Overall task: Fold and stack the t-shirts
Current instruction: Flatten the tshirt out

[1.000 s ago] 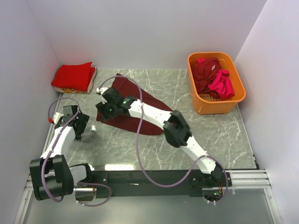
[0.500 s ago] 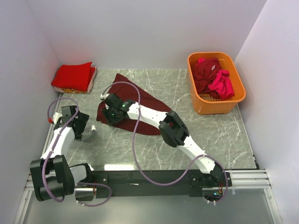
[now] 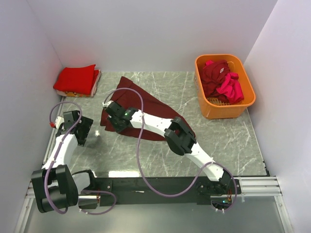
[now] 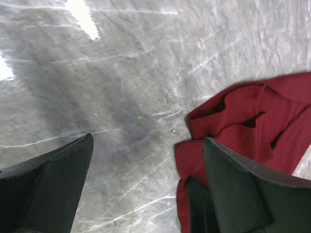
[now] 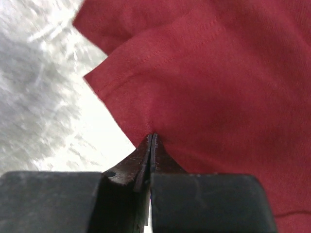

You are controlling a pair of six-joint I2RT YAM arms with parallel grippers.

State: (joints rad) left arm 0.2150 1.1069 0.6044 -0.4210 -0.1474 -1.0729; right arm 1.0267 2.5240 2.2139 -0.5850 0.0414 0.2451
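**Now clamped: right fingers (image 5: 151, 145) on the maroon t-shirt (image 3: 148, 109)**

Just left of the maroon t-shirt, the left fingers (image 3: 81, 137) stand wide apart over the table (image 3: 218, 141), holding nothing, close beside the shirt's rumpled edge. The right fingers are pressed together on a pinch of cloth at the shirt's near-left edge. The shirt itself lies loosely spread on the table. Beyond it to the left sit folded red t-shirts (image 3: 75, 80). Beyond it to the right, an orange basket (image 3: 226, 111) holds crumpled maroon and pink t-shirts (image 3: 221, 80).
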